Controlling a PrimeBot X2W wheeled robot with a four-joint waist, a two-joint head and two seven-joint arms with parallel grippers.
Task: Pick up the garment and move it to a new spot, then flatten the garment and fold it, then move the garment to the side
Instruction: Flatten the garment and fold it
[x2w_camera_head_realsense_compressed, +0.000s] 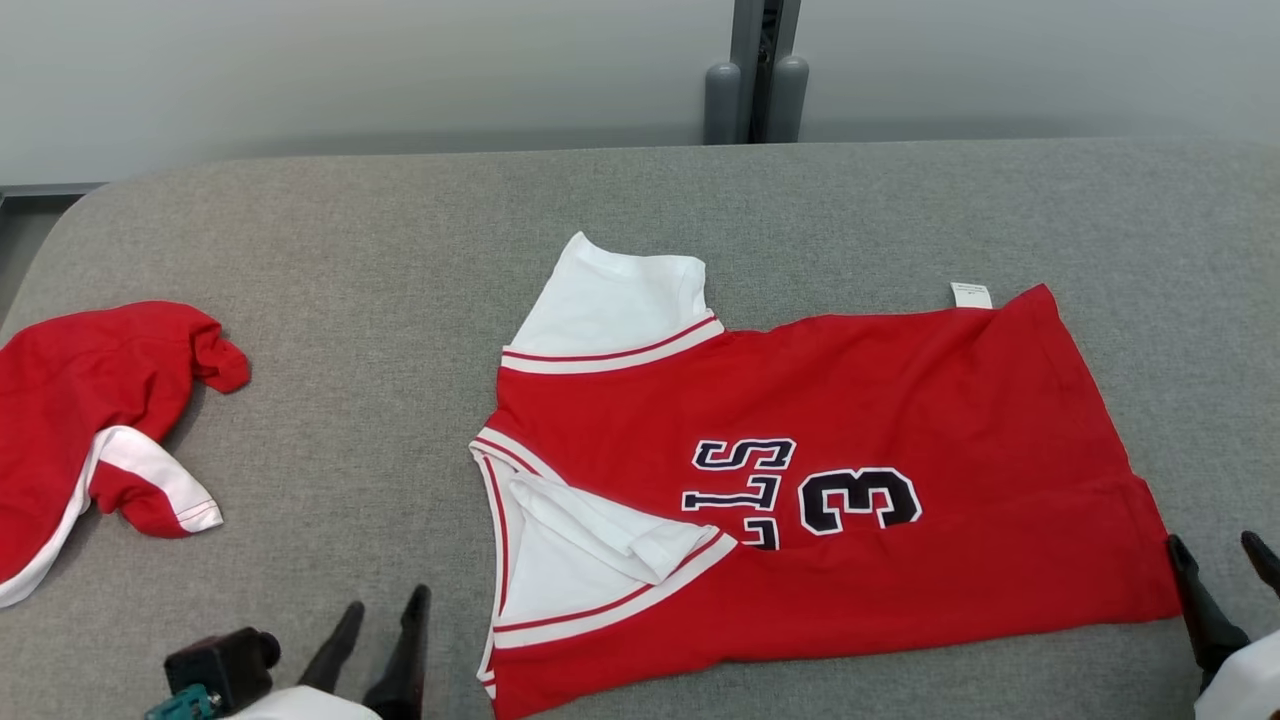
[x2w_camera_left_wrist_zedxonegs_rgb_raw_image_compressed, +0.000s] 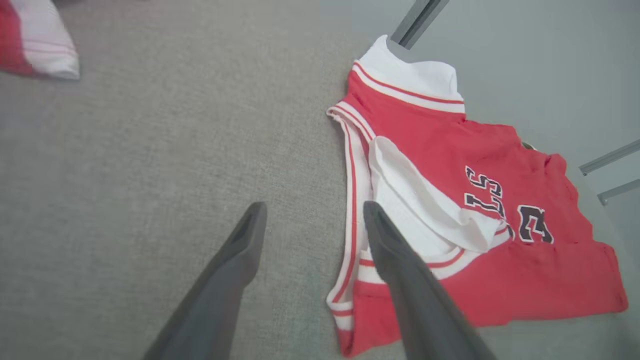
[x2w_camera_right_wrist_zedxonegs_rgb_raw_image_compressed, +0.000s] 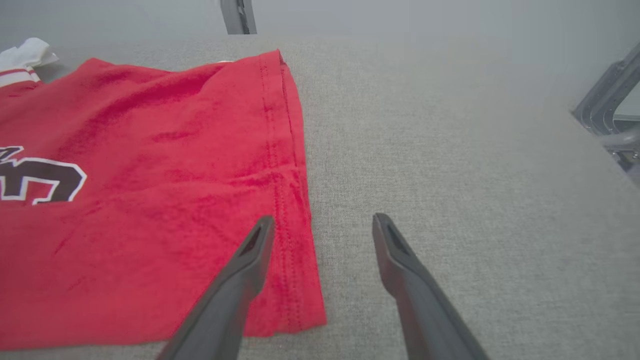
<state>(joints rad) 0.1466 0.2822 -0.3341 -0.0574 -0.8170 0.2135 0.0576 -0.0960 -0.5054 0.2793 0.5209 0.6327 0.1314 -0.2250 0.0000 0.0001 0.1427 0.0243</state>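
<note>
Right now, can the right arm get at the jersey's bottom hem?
Probably yes: the right fingers hang open right at the hem of the jersey, and nothing lies on that edge.

Red garment (x2w_camera_head_realsense_compressed: 900, 400), white sleeves (x2w_camera_head_realsense_compressed: 610, 290), red-striped white trim (x2w_camera_head_realsense_compressed: 610, 360), numerals (x2w_camera_head_realsense_compressed: 860, 500) perhaps navy; grey woven table (x2w_camera_head_realsense_compressed: 400, 250).

Garment (x2w_camera_head_realsense_compressed: 900, 400): red cloth, soft, matt, faintly fuzzy; hem visibly stitched. Counter (x2w_camera_head_realsense_compressed: 400, 250): grey woven fabric, coarse, matt. Right tool (x2w_camera_right_wrist_zedxonegs_rgb_raw_image_compressed: 323, 219): dark plastic, smooth, matt.
</note>
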